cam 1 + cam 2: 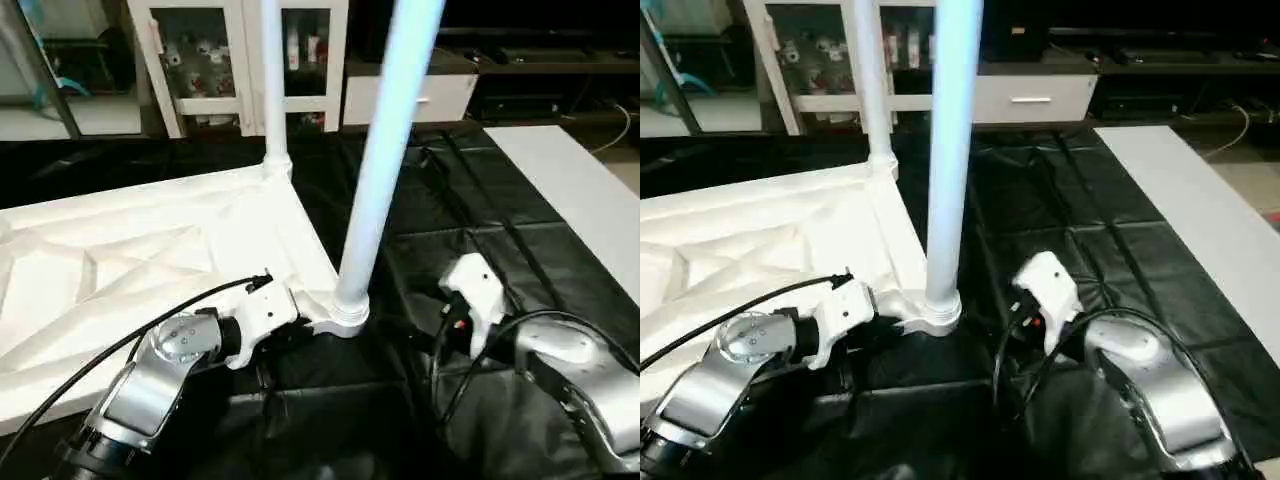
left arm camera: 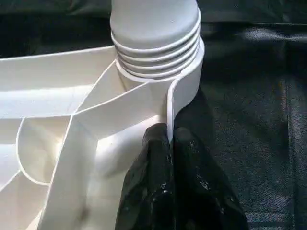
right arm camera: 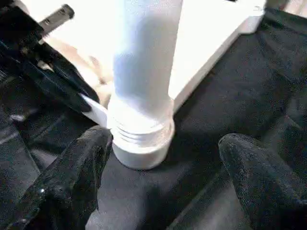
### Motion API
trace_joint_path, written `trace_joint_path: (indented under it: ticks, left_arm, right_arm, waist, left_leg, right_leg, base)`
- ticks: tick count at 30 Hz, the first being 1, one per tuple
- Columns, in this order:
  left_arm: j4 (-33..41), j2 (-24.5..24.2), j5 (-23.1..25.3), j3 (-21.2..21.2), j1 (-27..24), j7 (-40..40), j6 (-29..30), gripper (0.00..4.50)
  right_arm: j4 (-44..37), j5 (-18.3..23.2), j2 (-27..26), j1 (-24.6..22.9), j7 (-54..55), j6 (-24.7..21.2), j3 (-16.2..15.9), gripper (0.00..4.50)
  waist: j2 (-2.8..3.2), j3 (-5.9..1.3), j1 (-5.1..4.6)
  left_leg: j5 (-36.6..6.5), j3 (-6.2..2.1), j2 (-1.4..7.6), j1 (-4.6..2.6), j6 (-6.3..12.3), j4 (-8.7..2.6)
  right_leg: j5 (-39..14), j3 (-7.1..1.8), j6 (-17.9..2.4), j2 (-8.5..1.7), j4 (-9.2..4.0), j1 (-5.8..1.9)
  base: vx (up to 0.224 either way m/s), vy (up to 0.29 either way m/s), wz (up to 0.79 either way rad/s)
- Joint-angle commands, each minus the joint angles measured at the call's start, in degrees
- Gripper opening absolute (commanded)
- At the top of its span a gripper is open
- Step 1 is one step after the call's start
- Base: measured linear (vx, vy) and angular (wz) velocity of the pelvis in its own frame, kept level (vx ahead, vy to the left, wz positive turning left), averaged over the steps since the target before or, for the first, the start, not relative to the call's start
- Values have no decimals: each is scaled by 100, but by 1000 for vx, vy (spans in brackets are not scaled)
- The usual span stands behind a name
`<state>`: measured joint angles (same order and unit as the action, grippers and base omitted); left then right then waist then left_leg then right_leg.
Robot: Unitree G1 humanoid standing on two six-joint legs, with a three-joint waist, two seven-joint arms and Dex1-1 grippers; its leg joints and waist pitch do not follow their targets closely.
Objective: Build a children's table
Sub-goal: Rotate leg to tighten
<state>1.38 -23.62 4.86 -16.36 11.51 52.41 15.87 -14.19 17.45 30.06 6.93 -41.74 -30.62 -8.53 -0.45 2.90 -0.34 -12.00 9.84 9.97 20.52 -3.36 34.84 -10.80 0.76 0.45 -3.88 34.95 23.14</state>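
Tabletop (image 1: 150, 250) lies ribbed side up on the black-covered surface (image 1: 480, 230), with two legs standing in its sockets: the near leg (image 1: 385, 160) at the corner closest to the robot, the far leg (image 1: 272, 80) at the corner behind it. Left hand (image 2: 169, 143) is pinched on the tabletop's thin rim beside the near socket. Right hand (image 3: 163, 158) hangs wide open just before that socket, holding nothing.
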Motion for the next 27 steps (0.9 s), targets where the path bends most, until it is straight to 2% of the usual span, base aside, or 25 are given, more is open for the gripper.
trace_joint_path:
  ticks: [1,2,3,5,7,12,14,16,18,22,23,27]
  left_arm:
    - [12,130,-240,-158,-129,63,-46,0]
    - [51,98,-246,-187,-139,132,20,0]
    - [58,71,-245,-196,-131,168,49,0]
    - [48,40,-240,-203,-111,192,64,0]
    - [9,3,-253,-218,-76,252,81,0]
    - [-110,-161,-251,-285,8,496,283,0]
    - [-111,-166,-252,-281,11,503,324,0]
    - [-146,-229,-233,-287,72,547,453,0]
    - [-161,-263,-234,-290,104,563,473,0]
    - [-165,-291,-258,-294,142,578,489,0]
    - [-168,-303,-266,-298,149,591,487,0]
    - [-165,-330,-290,-324,160,598,490,0]
  right_arm:
    - [144,40,22,134,-157,112,-39,421]
    - [207,84,41,206,-301,140,-57,421]
    - [276,120,72,286,-424,137,-67,421]
    - [376,152,107,384,-571,143,-76,446]
    - [502,124,153,490,-712,198,-129,446]
    - [1002,-126,251,895,-1227,466,-513,446]
    - [1058,-180,254,932,-1241,505,-552,446]
    - [1426,-441,223,1162,-1350,735,-759,446]
    - [1646,-526,173,1310,-1444,854,-871,446]
    - [2001,-600,20,1540,-1500,1010,-970,446]
    - [2105,-629,-34,1598,-1485,1050,-988,446]
    - [2289,-624,-134,1685,-1567,1154,-1007,446]
  waist:
    - [-137,-292,31]
    - [-124,-293,39]
    - [-152,-299,45]
    - [-141,-296,51]
    - [-146,-304,66]
    - [-127,-308,75]
    - [-134,-318,69]
    - [-126,-316,64]
    - [-119,-320,75]
    - [-124,-334,72]
    - [-126,-334,62]
    - [-126,-350,79]
  left_leg:
    - [-1237,-66,249,18,338,-440]
    - [-1184,-71,251,20,342,-444]
    - [-1146,-69,255,23,357,-437]
    - [-1084,-63,253,18,374,-434]
    - [-1021,-62,252,18,379,-431]
    - [-973,-53,251,11,395,-421]
    - [-944,-54,251,19,382,-421]
    - [-979,-53,249,14,348,-425]
    - [-1019,-51,252,0,323,-419]
    - [-1112,-52,258,-18,296,-426]
    - [-1100,-57,253,2,295,-432]
    - [-1008,-54,260,-7,298,-427]
  right_leg:
    - [-1681,-185,-1030,-318,-475,-211]
    - [-1666,-181,-1046,-320,-467,-215]
    - [-1625,-177,-1056,-323,-454,-220]
    - [-1552,-176,-1069,-317,-450,-221]
    - [-1503,-175,-1088,-319,-440,-231]
    - [-1415,-170,-1172,-317,-430,-229]
    - [-1361,-166,-1205,-319,-418,-241]
    - [-1348,-159,-1245,-307,-419,-235]
    - [-1360,-163,-1275,-312,-418,-230]
    - [-1247,-163,-1321,-300,-407,-225]
    - [-1206,-157,-1355,-301,-399,-240]
    - [-1014,-160,-1395,-305,-378,-254]
  base:
    - [0,0,0]
    - [0,0,0]
    - [0,0,0]
    - [0,0,0]
    - [0,0,0]
    - [0,0,0]
    - [0,0,0]
    - [0,0,0]
    - [0,0,0]
    - [0,0,0]
    - [0,0,0]
    - [0,0,0]
